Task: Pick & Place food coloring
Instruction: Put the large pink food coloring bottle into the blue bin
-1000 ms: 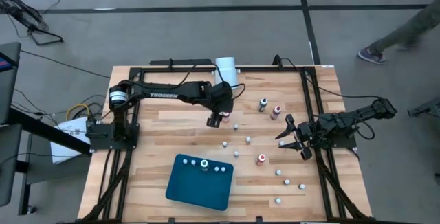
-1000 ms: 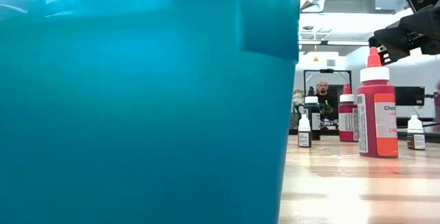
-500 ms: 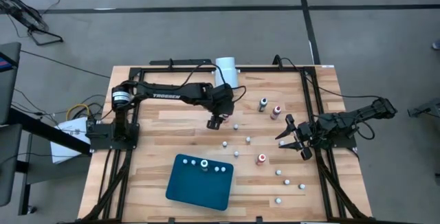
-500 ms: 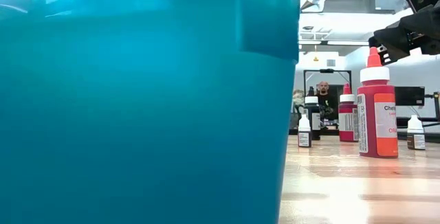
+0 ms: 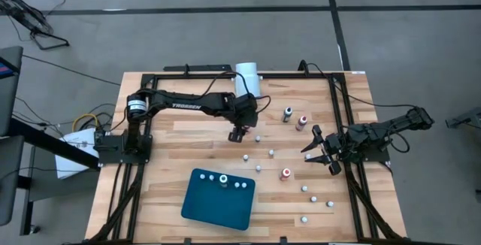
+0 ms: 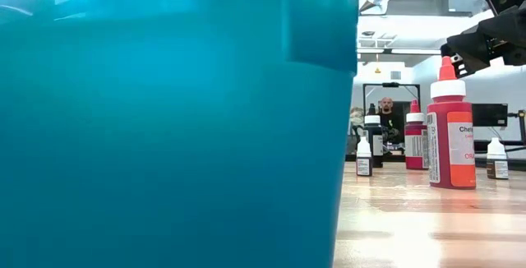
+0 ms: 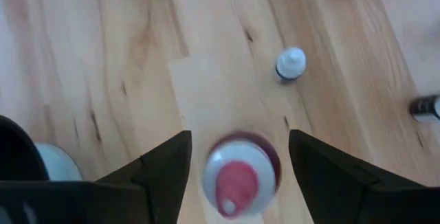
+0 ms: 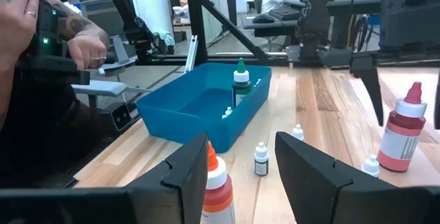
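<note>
The food coloring is a scatter of small bottles on the wooden table, among them a red one (image 5: 285, 173), a dark one (image 5: 287, 113) and tiny white-capped ones (image 5: 246, 157). Five stand in the teal tray (image 5: 214, 207). My left gripper (image 5: 237, 134) is open and slants down over a red-tipped, white-collared bottle (image 7: 240, 176). This bottle stands upright between the fingers (image 7: 165, 165) with a gap on each side. My right gripper (image 5: 316, 149) waits open at the table's right edge.
A large white cylinder (image 5: 248, 78) stands at the far edge behind the left arm. The tray's wall (image 6: 164, 120) fills the left of the low view. In the right wrist view a person's hands (image 8: 82, 42) show beyond the tray (image 8: 185, 114).
My left gripper has sunk a little toward the red-tipped bottle below it, its fingers still open. The bottles and my right gripper have kept still.
</note>
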You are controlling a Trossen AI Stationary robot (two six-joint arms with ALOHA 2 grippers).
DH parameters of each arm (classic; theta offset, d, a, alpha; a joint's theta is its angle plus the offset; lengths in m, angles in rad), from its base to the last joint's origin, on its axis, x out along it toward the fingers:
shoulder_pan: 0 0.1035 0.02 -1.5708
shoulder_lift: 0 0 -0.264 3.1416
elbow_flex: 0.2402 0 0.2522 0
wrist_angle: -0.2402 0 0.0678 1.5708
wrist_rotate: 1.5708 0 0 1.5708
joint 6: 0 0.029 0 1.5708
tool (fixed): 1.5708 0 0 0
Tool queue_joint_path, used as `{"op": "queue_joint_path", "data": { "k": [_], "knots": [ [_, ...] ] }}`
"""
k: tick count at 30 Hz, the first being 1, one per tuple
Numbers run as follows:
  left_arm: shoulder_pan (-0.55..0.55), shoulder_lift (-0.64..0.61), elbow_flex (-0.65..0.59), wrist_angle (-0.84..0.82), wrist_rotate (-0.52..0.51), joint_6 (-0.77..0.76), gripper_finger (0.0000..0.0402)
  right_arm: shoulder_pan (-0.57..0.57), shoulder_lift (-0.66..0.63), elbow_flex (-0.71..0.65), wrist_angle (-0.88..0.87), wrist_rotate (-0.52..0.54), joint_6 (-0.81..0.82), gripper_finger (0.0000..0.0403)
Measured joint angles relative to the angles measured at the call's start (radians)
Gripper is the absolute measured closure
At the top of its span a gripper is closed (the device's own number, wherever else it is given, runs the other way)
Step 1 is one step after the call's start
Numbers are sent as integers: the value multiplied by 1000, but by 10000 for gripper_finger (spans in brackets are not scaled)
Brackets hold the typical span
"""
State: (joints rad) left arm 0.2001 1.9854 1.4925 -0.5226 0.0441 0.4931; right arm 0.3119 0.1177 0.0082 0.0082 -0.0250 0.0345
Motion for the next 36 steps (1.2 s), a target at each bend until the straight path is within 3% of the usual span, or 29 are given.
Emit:
{"op": "queue_joint_path", "data": {
  "k": [10, 17, 24, 30, 36],
  "knots": [
    [0, -2, 0, -24, -38, -6, 273, 0, 0, 0, 0, 0, 0, 244],
    [-15, -6, 0, -31, -67, -6, 267, 0, 0, 0, 0, 0, 0, 244],
    [-76, -64, 0, -42, -164, 56, 256, 0, 0, 0, 0, 0, 0, 244],
    [-156, -138, 2, -56, -189, 80, 272, 0, 0, 0, 3, 0, 0, 244],
    [-279, -202, 2, -91, -251, 131, 256, 0, 0, 0, 4, 0, 0, 244]
  ]
}}
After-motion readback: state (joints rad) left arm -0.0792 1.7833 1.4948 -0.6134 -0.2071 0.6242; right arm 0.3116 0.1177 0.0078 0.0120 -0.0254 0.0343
